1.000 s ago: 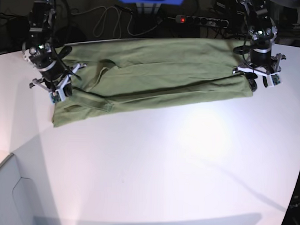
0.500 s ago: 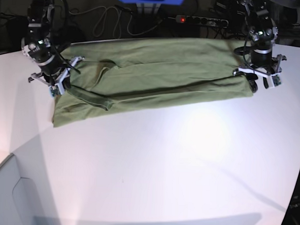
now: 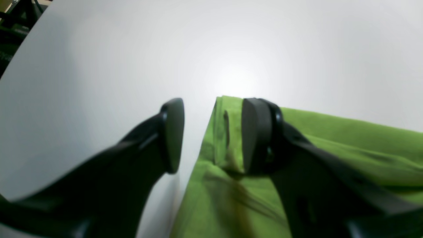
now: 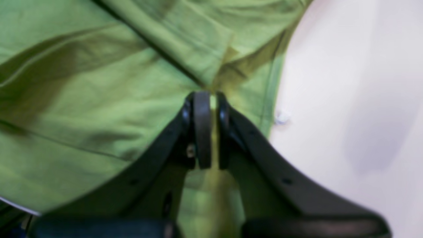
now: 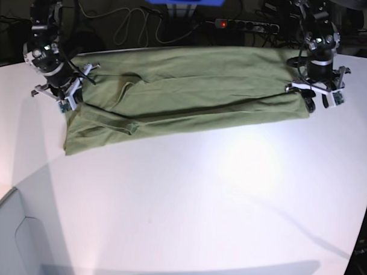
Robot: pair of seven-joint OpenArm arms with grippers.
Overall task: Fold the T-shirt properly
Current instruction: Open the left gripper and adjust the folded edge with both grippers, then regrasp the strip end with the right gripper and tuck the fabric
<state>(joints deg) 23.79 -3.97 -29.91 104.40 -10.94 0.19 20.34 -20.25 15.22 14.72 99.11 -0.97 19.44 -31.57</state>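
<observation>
- Looking across the white table (image 5: 230, 193), we find the T-shirt (image 5: 191, 92) lying as a long band across the upper part of the base view, folded lengthwise, with creases and a loose sleeve at lower left
- We judge one lengthwise fold done; the crosswise folds are left
- Our right gripper (image 4: 210, 129), at upper left in the base view, has its jaws nearly closed, pinching a thin fold of cloth
- Our left gripper (image 3: 211, 135), at upper right, stands wide apart astride the shirt's corner, gripping nothing yet

Left gripper (image 3: 211, 135) jaws apart, right gripper (image 4: 210, 130) jaws nearly together.
</observation>
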